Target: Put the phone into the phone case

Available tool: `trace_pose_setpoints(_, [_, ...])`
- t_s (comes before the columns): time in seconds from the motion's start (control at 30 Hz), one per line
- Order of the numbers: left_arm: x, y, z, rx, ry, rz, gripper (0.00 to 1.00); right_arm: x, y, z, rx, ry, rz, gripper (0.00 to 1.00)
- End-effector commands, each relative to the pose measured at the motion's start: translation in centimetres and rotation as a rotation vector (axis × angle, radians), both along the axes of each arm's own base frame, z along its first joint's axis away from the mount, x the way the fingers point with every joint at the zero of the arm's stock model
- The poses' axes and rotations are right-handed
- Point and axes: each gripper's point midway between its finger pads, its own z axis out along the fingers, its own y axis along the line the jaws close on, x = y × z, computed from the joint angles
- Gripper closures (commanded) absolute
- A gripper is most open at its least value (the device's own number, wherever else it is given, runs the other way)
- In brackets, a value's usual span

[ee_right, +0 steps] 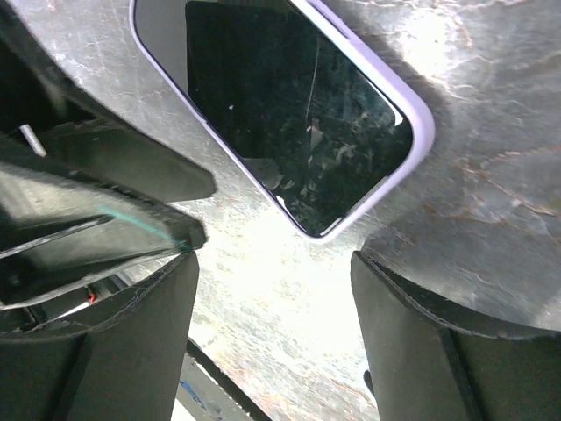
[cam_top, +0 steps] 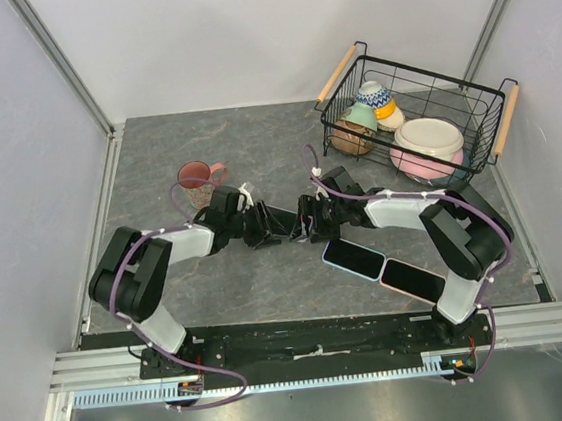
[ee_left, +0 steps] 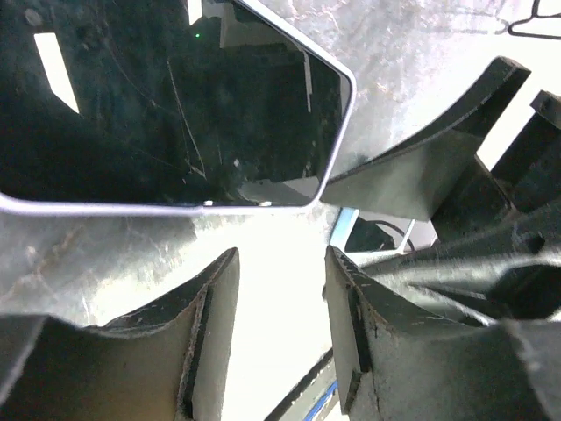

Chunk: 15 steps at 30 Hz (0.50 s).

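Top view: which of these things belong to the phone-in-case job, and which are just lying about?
Job: phone, lilac case around it, left end effector and right end effector, both open.

Lying about: pink mug, wire basket, bowls in it, two dark pale-rimmed slabs, phones or cases I cannot tell.

Harsh glare on table [ee_right: 272, 307]; near blur

Two arms [cam_top: 165, 251] [cam_top: 411, 207], three phone-shaped slabs [cam_top: 354, 259] [cam_top: 412, 280], one pink mug [cam_top: 197, 179], one wire basket [cam_top: 470, 90]
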Motion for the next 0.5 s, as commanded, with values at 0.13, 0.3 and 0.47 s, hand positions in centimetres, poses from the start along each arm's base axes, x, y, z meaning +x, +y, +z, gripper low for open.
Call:
trace_pose_setpoints(0.13, [-2.2,1.7,3.4,0.008,-0.14,-0.028,0.46,0.2,-2.4,2.4,-0.069,-0.121,-0.02,0.22])
trace_pose_setpoints(0.3, [-4.0,3.6,4.0,0.056,-0.181,-0.002,0.43,-0.8,-3.5,4.0,-0.087,-0.152,-0.008,0.21])
trace_pose_setpoints(0.47, [-5.3,5.5,6.1,0.08,-0.287,0.027,0.41,-2.2,-5.5,6.3,-0.134,-0.19,-0.004,0.18])
